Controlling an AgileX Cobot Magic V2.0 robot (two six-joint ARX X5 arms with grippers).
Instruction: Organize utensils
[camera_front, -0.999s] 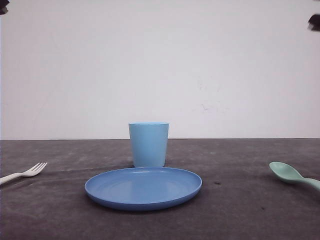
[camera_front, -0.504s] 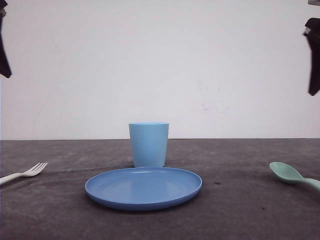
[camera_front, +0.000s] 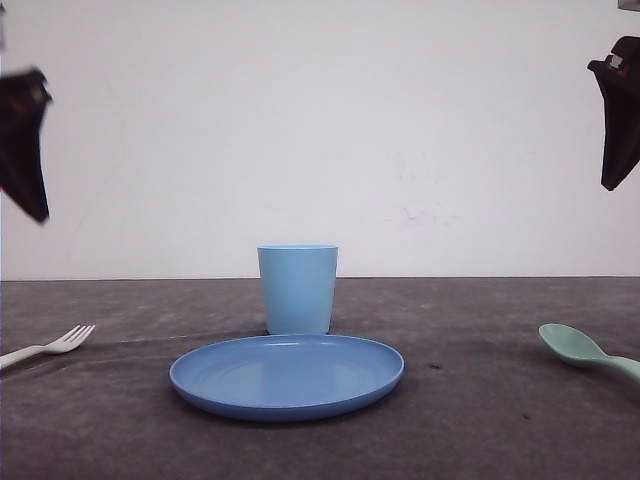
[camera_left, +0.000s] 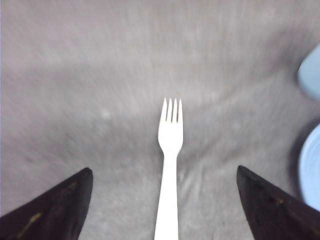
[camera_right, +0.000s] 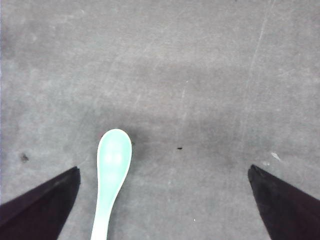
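A white fork (camera_front: 50, 346) lies on the dark table at the far left, tines pointing toward the middle. A mint-green spoon (camera_front: 585, 351) lies at the far right, bowl toward the middle. My left gripper (camera_left: 164, 169) hangs open high above the fork (camera_left: 170, 150), whose handle runs midway between the jaws. My right gripper (camera_right: 164, 167) is open above the spoon (camera_right: 111, 175), which lies close to one finger. In the front view a dark left finger (camera_front: 25, 140) and a dark right finger (camera_front: 618, 110) hang well above the table.
A light blue cup (camera_front: 297, 289) stands upright in the middle. A blue round plate (camera_front: 287, 375) lies just in front of it. The cup's edge (camera_left: 311, 75) and the plate's rim (camera_left: 310, 170) show beside the fork. A white wall stands behind the table.
Both grippers have come down into the front view from the top corners. The left one dropped lower and moved slightly inward. Fork, spoon, cup and plate have not moved.
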